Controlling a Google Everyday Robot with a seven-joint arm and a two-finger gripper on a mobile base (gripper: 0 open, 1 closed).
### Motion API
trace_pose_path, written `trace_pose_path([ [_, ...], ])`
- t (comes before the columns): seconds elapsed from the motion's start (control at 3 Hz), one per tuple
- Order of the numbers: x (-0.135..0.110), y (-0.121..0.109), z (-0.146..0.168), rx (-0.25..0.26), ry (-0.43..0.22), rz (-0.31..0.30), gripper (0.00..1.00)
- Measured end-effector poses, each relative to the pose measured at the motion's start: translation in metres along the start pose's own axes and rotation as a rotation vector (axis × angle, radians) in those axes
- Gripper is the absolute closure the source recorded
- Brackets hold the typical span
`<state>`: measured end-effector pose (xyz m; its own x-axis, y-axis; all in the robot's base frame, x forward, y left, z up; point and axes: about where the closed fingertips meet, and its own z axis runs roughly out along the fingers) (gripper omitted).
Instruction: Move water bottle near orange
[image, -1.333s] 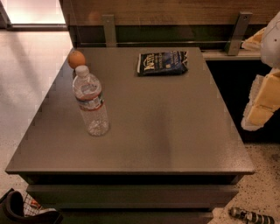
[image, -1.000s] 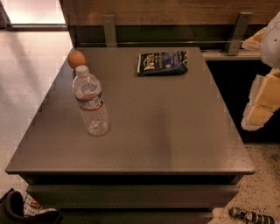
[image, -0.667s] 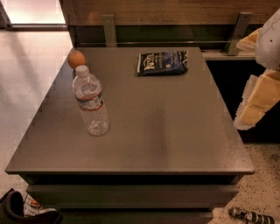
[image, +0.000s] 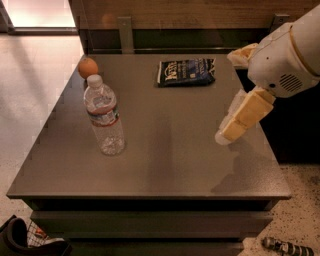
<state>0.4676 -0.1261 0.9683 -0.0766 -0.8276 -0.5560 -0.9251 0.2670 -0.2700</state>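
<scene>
The claw hovers over the surface, well right of the water bottle; it is fully open. The orange sits just behind the bottle. Likely step: approach. The next move calls for reaching left to the bottle.

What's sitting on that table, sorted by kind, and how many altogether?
Bottles: 1, the water bottle
Fruit: 1, the orange
Snack bags: 1, the dark blue bag
Total: 3 on the table. The gripper hovers above its right side.
</scene>
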Motion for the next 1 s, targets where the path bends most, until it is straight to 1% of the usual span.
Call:
trace_pose_path([
  [0.33,-0.024,0.009,0.027,-0.030,-0.174,-0.004,0.00],
  [0.67,-0.045,0.020,0.067,-0.092,-0.436,0.015,0.00],
  [1.0,-0.061,0.024,0.085,-0.135,-0.630,0.034,0.00],
])
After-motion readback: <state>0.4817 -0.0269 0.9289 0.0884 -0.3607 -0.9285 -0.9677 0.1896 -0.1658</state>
